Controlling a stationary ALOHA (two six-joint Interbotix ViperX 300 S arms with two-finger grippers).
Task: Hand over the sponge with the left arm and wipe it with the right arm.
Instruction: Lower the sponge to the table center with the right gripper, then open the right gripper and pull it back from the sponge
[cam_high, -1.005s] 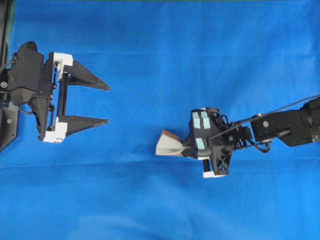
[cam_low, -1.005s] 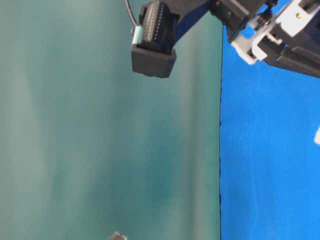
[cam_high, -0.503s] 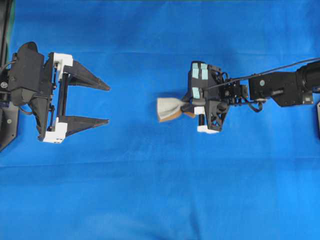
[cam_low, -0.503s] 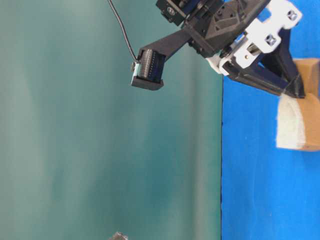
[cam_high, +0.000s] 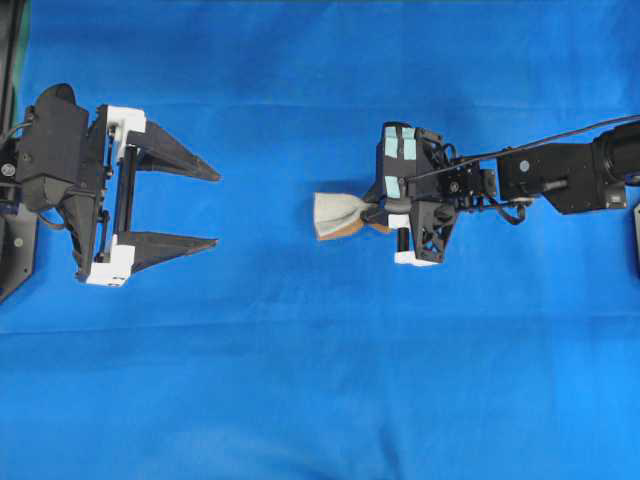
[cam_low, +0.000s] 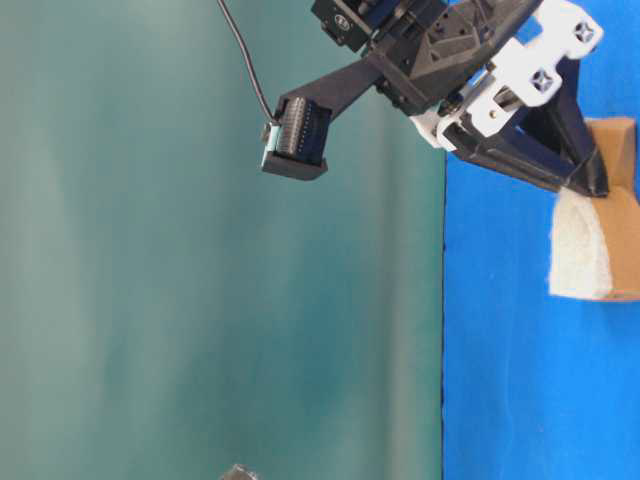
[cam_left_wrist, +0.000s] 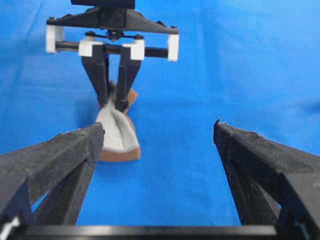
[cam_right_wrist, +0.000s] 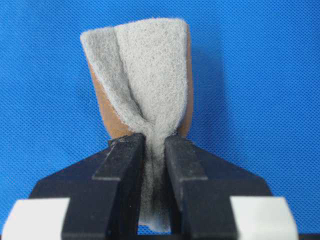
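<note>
We find the sponge (cam_right_wrist: 145, 75) soft and light: it creases deeply where our right pincer (cam_high: 378, 214) clenches its middle, so a firm pinch across the centre suits it. It rests on the blue worktop (cam_high: 320, 400), mid-scene. Far left, our left pincer (cam_high: 215, 208) gapes wide. Compared with a second ago, the sponge sits higher in the overhead view.

Over the last second the right arm (cam_high: 560, 180) has swung toward the desk's far edge, carrying the sponge (cam_high: 335, 215) pinched in its jaws from a spot nearer the near edge. The sponge, which pointed slantwise before, now points straight at the left edge. In the table-level view it has come into sight.
</note>
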